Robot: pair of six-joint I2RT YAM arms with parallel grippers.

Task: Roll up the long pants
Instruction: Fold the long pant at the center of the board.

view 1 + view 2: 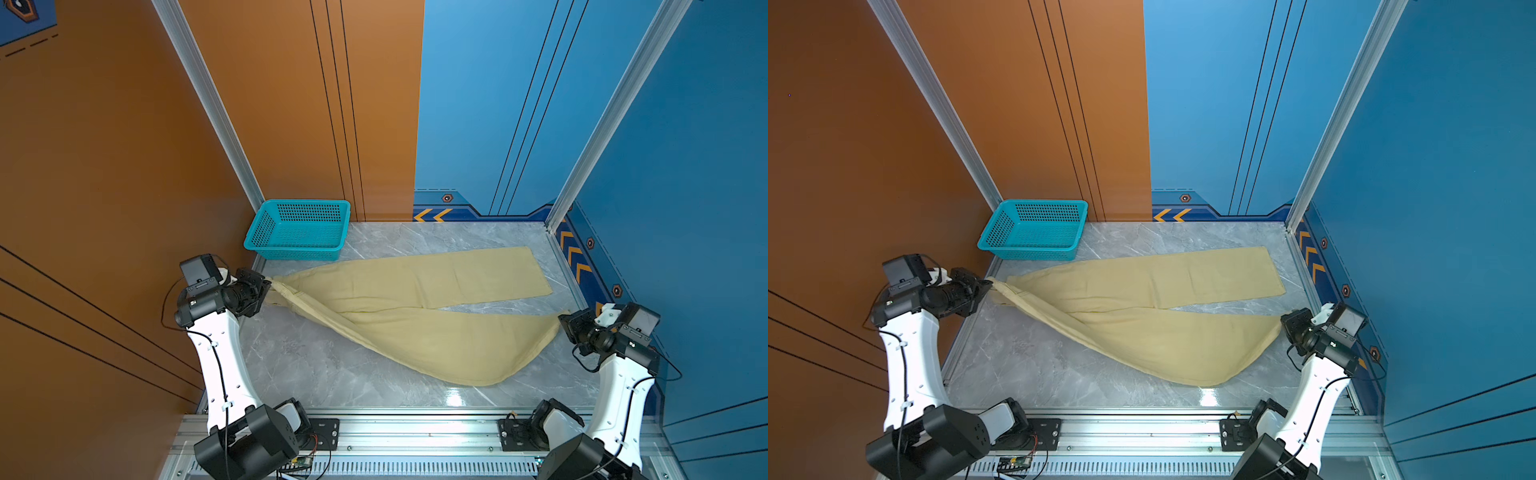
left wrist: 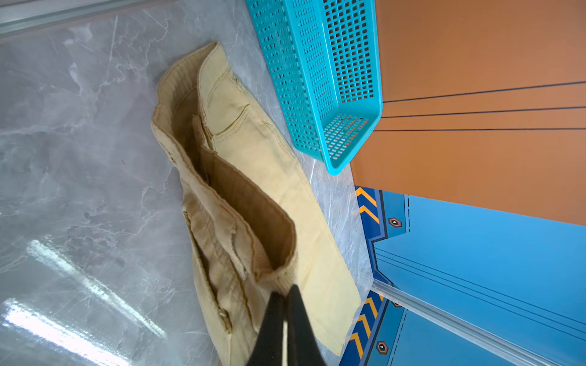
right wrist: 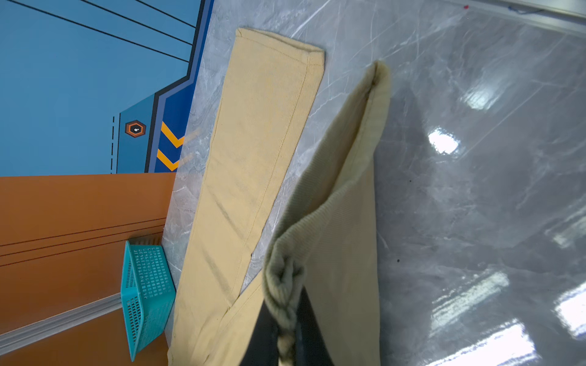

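**Item:** long pants [image 1: 415,316], one pair, plain khaki-tan cloth.

**Location:** spread on the grey marbled tabletop [image 1: 316,365] and stretched between the two claws.

**Waistband** [image 2: 177,95]**:** ribbed and gaping open, drawn to a point at the left claw [image 2: 285,293]. That claw's jaws are pressed together on a fold of the waistband's edge.

**Legs:** one leg [image 1: 478,272] lies flat, with its stitched hem [image 3: 279,44] free and off to the side of the right claw [image 3: 285,304]. The other leg [image 1: 436,345] is raised at its cuff and sags in a curve to the tabletop. The right claw's jaws are closed on a crumpled wad of that cuff.

**Nearby:** teal basket [image 1: 262,231], beyond the left claw and just beside the waistband end. The left wrist view shows a strip of tabletop between them.

**Not made out:**
- No button can be picked out.
- In both top views the claws' tips are covered by their own wrists and the cloth.
- The wrist views cut each claw off at the frame edge.
- The wad in the right claw is blurred.
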